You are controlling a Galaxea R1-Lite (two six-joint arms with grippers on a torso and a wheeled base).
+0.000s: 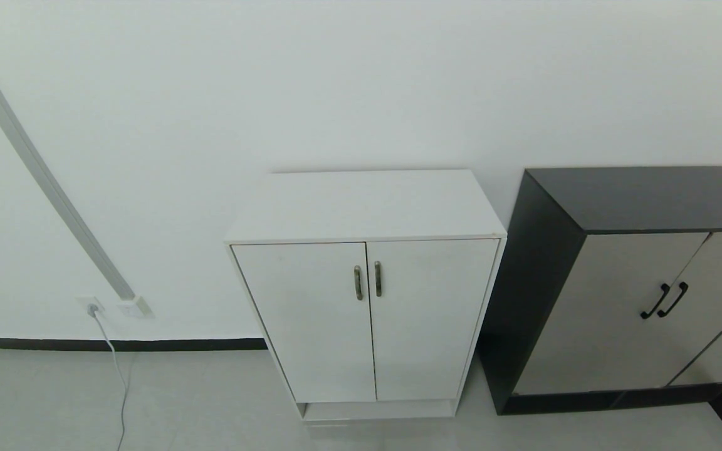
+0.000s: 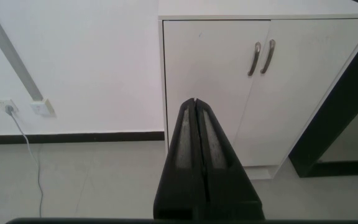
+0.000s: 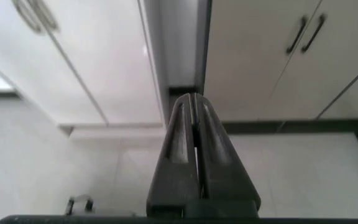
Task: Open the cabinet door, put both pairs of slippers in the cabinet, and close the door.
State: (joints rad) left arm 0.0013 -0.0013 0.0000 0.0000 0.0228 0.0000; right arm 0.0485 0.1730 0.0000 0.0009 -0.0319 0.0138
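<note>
Here's the white cabinet (image 1: 361,207), standing on the floor (image 1: 210,401) with its back flat against the wall (image 1: 273,94). It's a boxy, smooth, matt piece with a flat top and square edges. Both doors are shut: the left door (image 1: 311,319) and right door (image 1: 427,313) meet along a thin straight seam, so what's inside is hidden. Two slim, dull metal bar handles (image 1: 358,282) stand upright just beside each other, one on each side of that seam. Under the doors, a shallow open recess (image 1: 380,410) runs along the foot.

The left tool (image 2: 195,102) has its dark fingers pressed together, holding nothing, pointed at the left door and well apart from it. The right tool (image 3: 195,96) is likewise pressed together and bare, aimed at the narrow gap between the white cabinet and its neighbour.

That neighbour is a dark cabinet (image 1: 536,282), close on the right, with black sides and top, grey glossy fronts and curved black handles (image 1: 665,300), also shut.

Off to the left there's open floor, pale and smooth. A black skirting strip (image 1: 116,344) lines the wall's base. A grey conduit (image 1: 41,169) slants down the wall to a socket (image 1: 93,307), and a thin cable (image 1: 120,382) trails from it onto the floor.
</note>
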